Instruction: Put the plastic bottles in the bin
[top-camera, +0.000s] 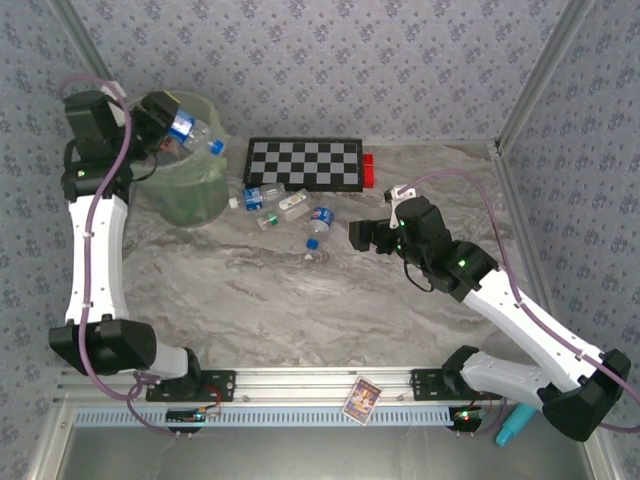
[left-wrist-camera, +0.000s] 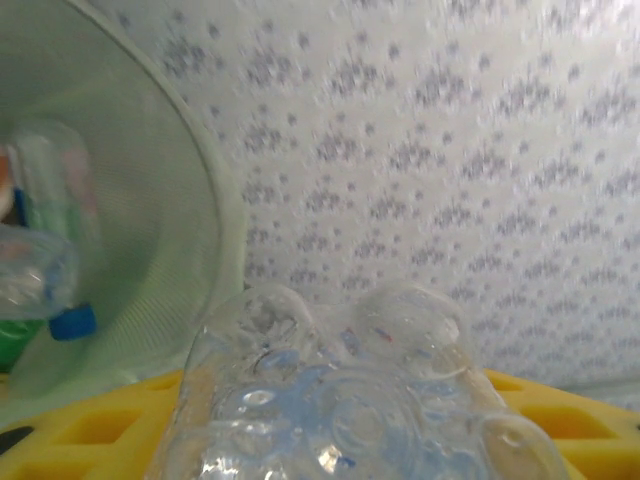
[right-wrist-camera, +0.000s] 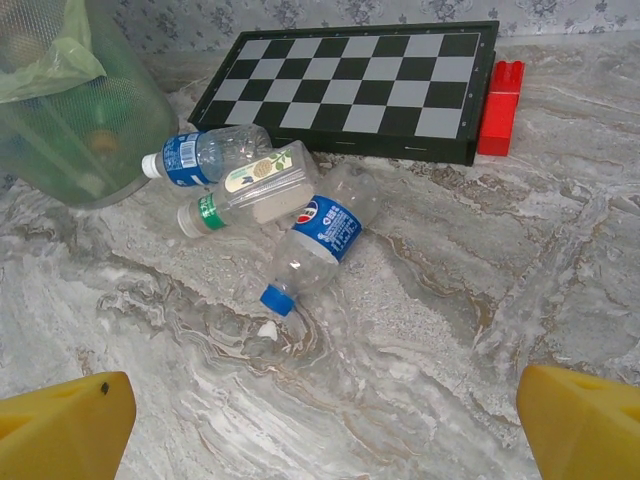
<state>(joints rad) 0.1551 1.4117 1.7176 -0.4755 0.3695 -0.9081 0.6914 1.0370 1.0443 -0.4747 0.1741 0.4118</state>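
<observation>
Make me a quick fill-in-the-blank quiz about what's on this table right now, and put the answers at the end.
1. The left fingers hold a bottle above the ____.
2. ____ bottles lie on the table by the checkerboard.
3. The block beside the checkerboard is ____.
4. The right fingers stand ____, holding nothing.
Missing words: bin; three; red; open.
</observation>
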